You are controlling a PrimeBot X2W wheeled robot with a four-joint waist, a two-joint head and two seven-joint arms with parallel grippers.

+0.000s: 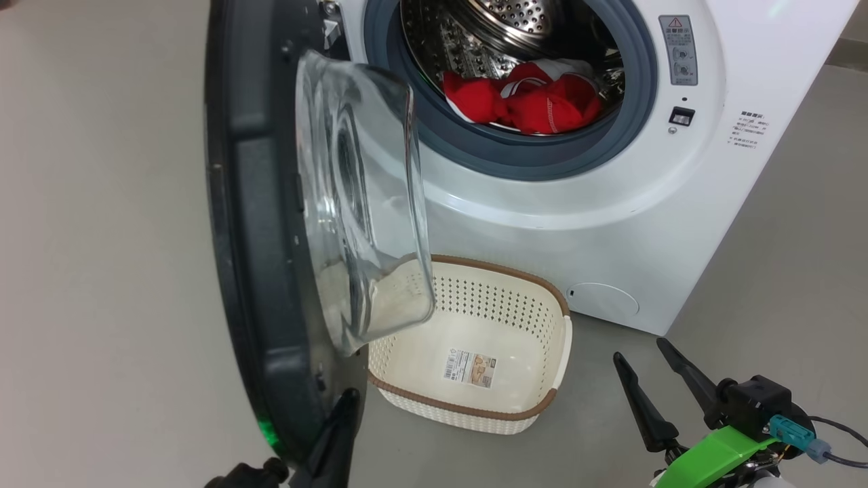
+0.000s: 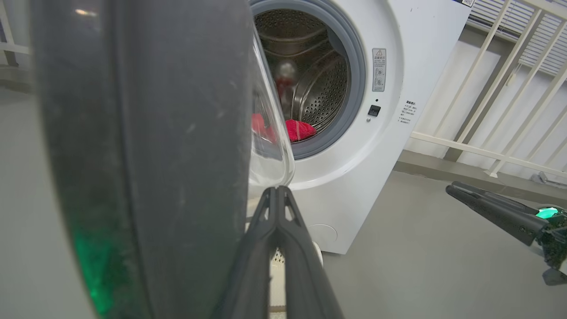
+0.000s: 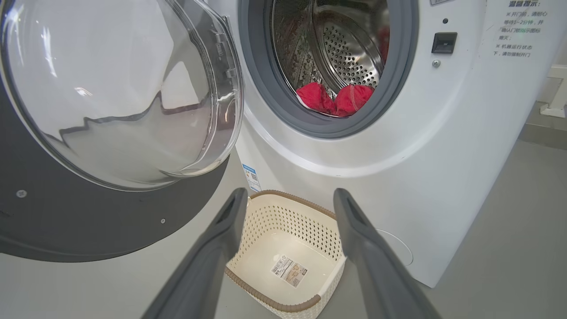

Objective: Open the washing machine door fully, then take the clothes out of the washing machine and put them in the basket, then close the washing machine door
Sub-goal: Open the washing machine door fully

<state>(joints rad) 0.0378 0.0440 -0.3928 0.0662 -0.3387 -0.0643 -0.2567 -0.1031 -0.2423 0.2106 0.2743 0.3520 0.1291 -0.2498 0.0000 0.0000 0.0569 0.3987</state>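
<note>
Washer (image 1: 576,203) was white, with a grey ring (image 1: 515,159) round a steel drum (image 1: 515,20) dotted with holes. Clothes (image 1: 542,102) were bright red with white trim and white stitching. Door (image 1: 251,237) was black to dark grey, with a clear glass bowl (image 1: 359,203) and a green glow (image 1: 268,430) on its near edge. Basket (image 1: 502,270) was cream with dot-perforated sides and a brown woven-look rim; the label (image 1: 470,368) on its bottom was white with a barcode. Blue-and-white sticker (image 3: 251,177) sat on washer's lower left corner. Floor (image 1: 102,271) was plain grey. Left gripper (image 2: 277,190) and right gripper (image 1: 639,349) had dark fingers; the right carried a bright green bracket (image 1: 719,451) and a teal plug (image 1: 790,428).
</note>
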